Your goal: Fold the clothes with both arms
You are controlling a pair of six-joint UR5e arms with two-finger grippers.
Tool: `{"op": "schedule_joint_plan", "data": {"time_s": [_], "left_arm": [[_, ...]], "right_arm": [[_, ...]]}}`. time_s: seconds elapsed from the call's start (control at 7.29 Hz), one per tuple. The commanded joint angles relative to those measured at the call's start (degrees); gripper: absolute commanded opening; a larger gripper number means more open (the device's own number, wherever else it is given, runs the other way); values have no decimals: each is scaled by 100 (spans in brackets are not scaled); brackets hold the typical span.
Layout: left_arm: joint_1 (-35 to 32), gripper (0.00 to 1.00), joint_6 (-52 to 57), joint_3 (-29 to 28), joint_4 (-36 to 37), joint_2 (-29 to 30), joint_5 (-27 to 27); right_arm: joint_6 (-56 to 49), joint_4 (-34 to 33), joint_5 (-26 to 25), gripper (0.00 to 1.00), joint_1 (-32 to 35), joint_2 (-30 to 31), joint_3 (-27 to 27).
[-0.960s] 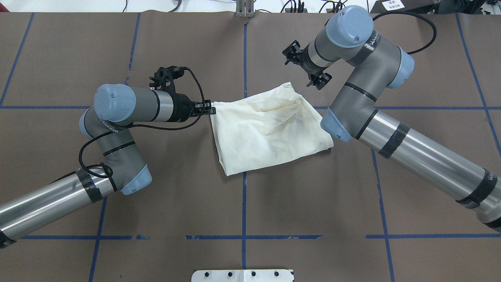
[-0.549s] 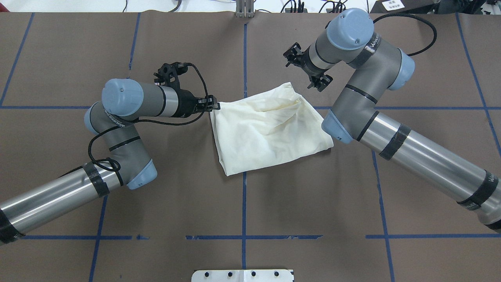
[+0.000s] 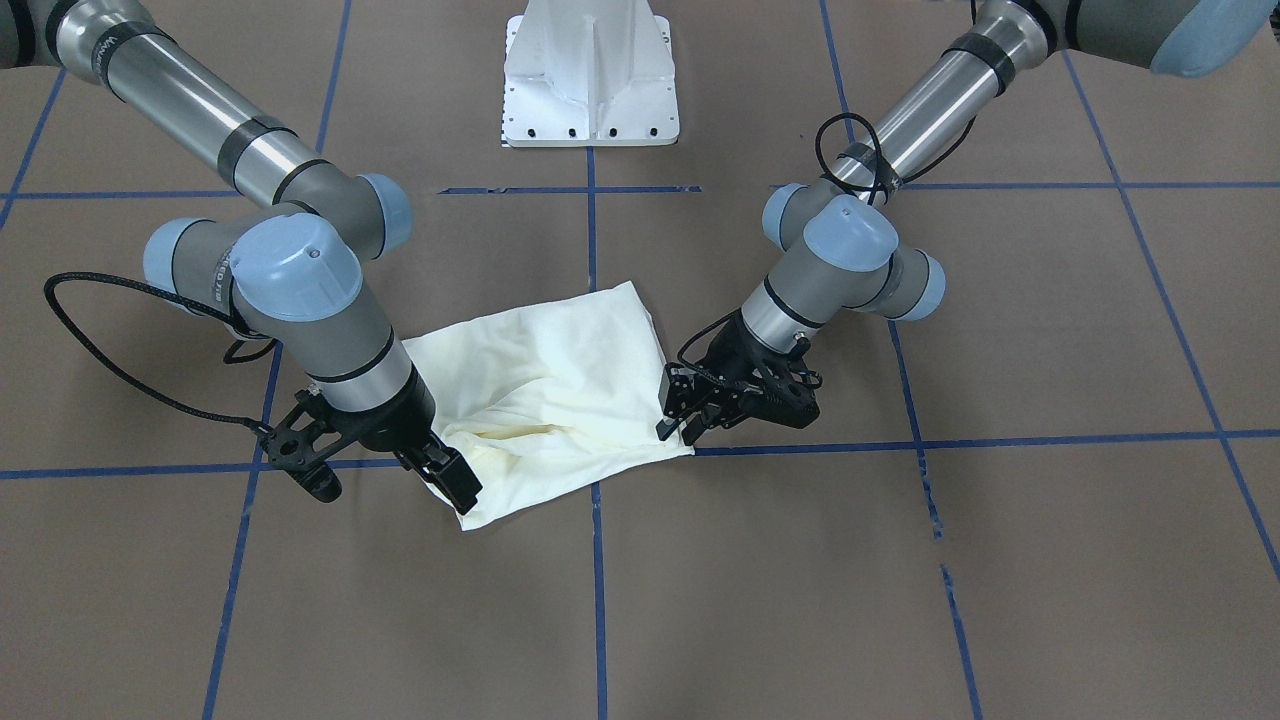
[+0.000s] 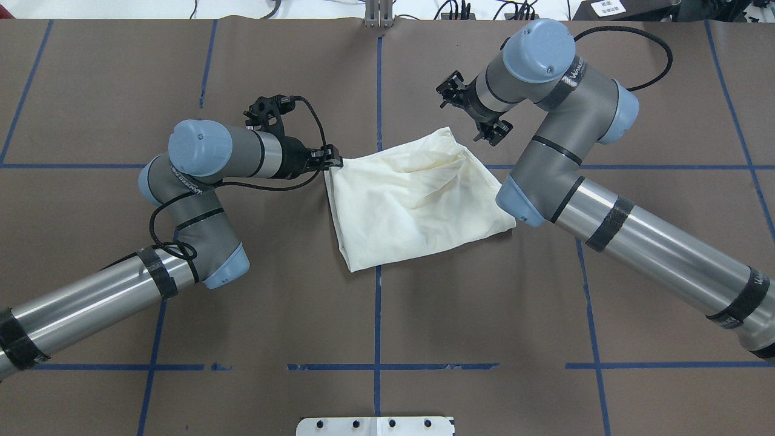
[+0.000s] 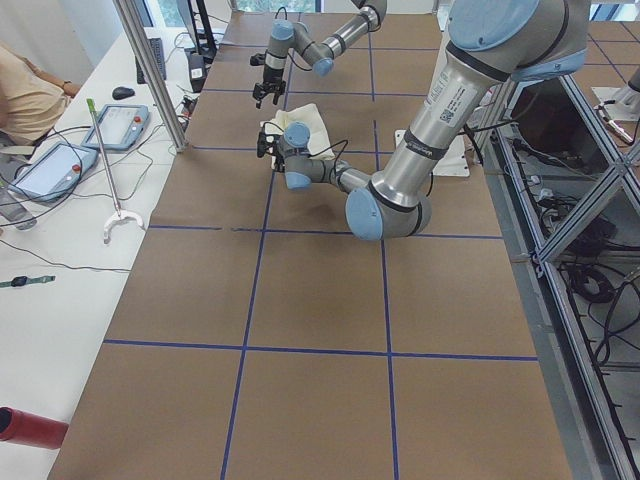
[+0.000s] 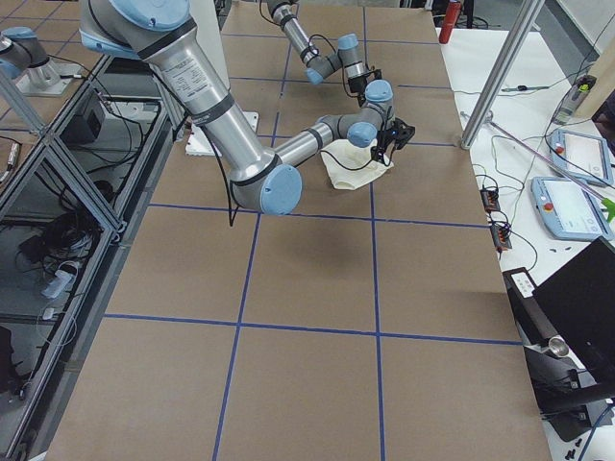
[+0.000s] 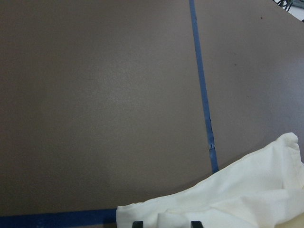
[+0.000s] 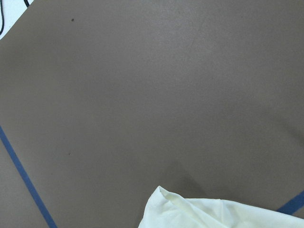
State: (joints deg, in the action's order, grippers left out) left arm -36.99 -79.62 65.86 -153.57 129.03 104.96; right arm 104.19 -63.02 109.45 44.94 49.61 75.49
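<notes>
lining up a fold — left gripper (image 4: 332, 160) spread astride the shirt (image 4: 412, 206) corner, pinching nothing; right gripper (image 3: 455, 485) i cannot tell — next, both should clamp corners.

Illegible lettering on arm band (image 4: 571, 74)

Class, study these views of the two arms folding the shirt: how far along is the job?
Done so far: the cream shirt lies as a compact, wrinkled bundle, no sleeves or print showing. In hand: the left gripper and right gripper each sit at a corner on its far edge; whether either has clamped is unclear. Left: likely another fold toward the robot, then smoothing.
</notes>
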Motion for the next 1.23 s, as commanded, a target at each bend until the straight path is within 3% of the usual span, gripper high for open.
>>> {"op": "schedule_joint_plan", "data": {"time_s": [0.0,1.1], "left_arm": [[8,0,-1,-56,-7,86,-2],[-309,0,43,-56,2,17,33]], "right_arm": [[5,0,-3,100,-46,4,1],[-4,9,-3,100,-55,40,1]]}}
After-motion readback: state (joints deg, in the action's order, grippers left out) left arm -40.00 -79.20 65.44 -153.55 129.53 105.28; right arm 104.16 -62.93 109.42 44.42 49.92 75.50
